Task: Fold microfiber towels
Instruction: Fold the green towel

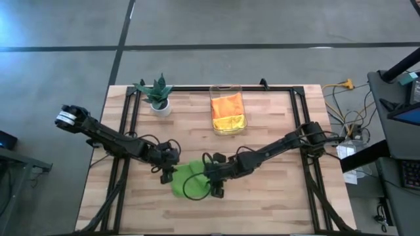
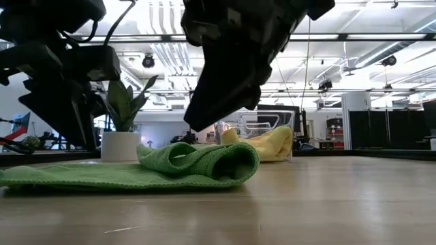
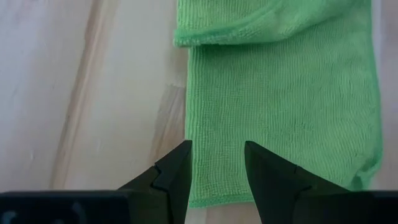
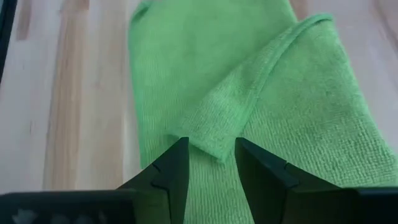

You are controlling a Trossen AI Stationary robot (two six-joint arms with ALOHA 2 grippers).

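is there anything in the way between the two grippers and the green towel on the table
Nothing visible. The left gripper hovers open right above the green towel's edge, and the right gripper sits open over a folded-over corner. The plant and the bin stand farther back, clear of both.

The robot has 2 slim, dark, matte-black jointed arms. The left arm (image 1: 111,136) has a silver-grey ringed collar at its outer joint, and thin black cables loop alongside its links. The right arm (image 1: 282,145) shows a blocky dark housing at its outer joint, and a thin black cable curls into a loop near its wrist. The left gripper (image 3: 217,171) has 2 black, wedge-shaped plastic fingers with angular, faceted edges on a flat dark bar. The right gripper (image 4: 210,168) has the same 2 black tapering fingers.
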